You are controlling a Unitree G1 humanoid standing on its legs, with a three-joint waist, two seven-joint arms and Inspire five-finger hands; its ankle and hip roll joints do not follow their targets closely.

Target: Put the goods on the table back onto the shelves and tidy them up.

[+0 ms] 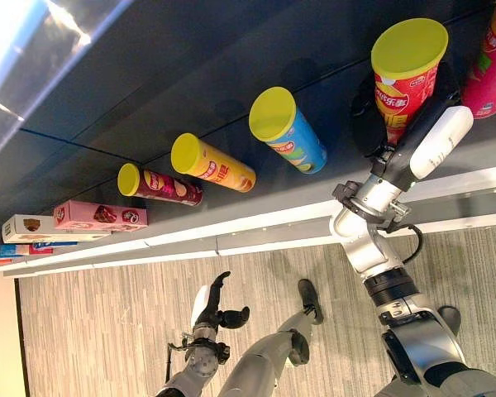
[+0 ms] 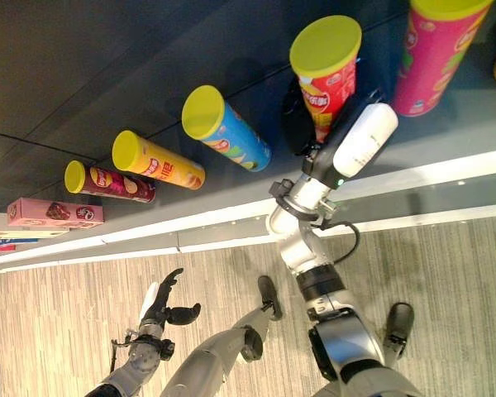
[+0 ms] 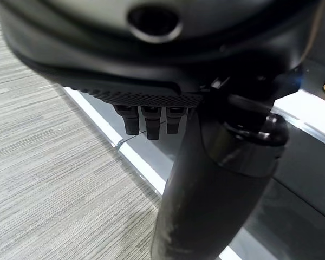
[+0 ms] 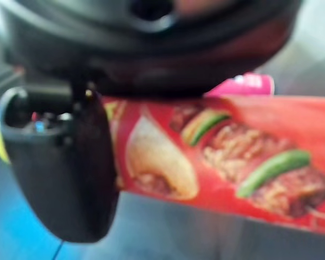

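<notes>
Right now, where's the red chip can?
The red chip can stands on the dark shelf, held by the right robot hand, between the blue can and the pink can in the eye views.

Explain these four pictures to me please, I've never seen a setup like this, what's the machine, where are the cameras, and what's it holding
This is a two-armed humanoid robot putting goods on a shelf. The two wide pictures come from a pair of cameras on its head, looking down, so they show the same scene from almost the same spot. The other two come from cameras on each wrist, looking along the hand from very close.

On the dark shelf stand crisp tubes in a row: a maroon tube, an orange tube, a blue tube, a red tube and a pink tube. Further left lie flat boxes, including a pink box.

The right hand is closed round the red tube; its wrist camera shows the tube's picture up close. The left hand hangs open over the floor, holding nothing.
</notes>
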